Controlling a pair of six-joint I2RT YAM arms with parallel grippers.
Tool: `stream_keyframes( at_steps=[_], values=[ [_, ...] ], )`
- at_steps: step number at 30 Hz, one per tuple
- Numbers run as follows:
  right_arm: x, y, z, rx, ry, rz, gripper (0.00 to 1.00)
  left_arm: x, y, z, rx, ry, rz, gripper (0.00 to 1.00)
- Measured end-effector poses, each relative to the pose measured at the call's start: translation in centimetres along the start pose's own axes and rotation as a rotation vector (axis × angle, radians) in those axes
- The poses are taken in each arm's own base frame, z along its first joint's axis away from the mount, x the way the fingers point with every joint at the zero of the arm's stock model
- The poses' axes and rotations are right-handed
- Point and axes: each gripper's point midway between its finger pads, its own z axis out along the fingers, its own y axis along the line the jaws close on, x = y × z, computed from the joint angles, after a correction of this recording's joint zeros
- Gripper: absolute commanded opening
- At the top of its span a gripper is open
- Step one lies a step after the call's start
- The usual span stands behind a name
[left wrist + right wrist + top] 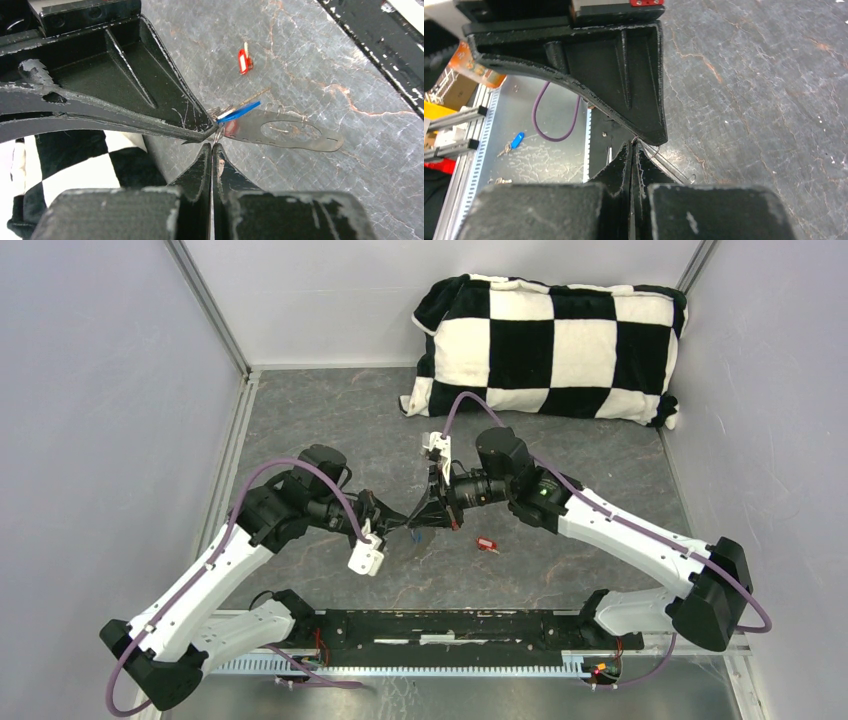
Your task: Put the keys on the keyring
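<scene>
Tips of left gripper [213,147] and right gripper [633,147] met, both pressed closed (what they pinched: couldn't tell). Blue key [240,111] and keyring [245,131] hung there; red key [243,62] lay on table [350,60], apart.

Centre of the top view is blocked: left gripper [402,521] and right gripper [422,514] meet tip to tip with jaws closed, their arms slanting in from lower left and lower right. Red key [486,544] lies just right of the tips. Checkered pillow [550,340] fills the upper right. The table [330,420] is bare at upper left. Walls hem both sides, and a black rail [450,625] runs along the bottom.
</scene>
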Motion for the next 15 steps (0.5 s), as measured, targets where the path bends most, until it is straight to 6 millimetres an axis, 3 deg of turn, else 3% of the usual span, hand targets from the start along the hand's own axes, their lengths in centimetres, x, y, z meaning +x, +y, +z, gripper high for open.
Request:
stream_keyframes(
  at_steps=[15],
  values=[
    [-1.5,-2.9,-0.4,0.183,-0.141,0.206,0.0,2.8,1.3,0.2,-0.117,0.118,-0.035,0.02]
  ],
)
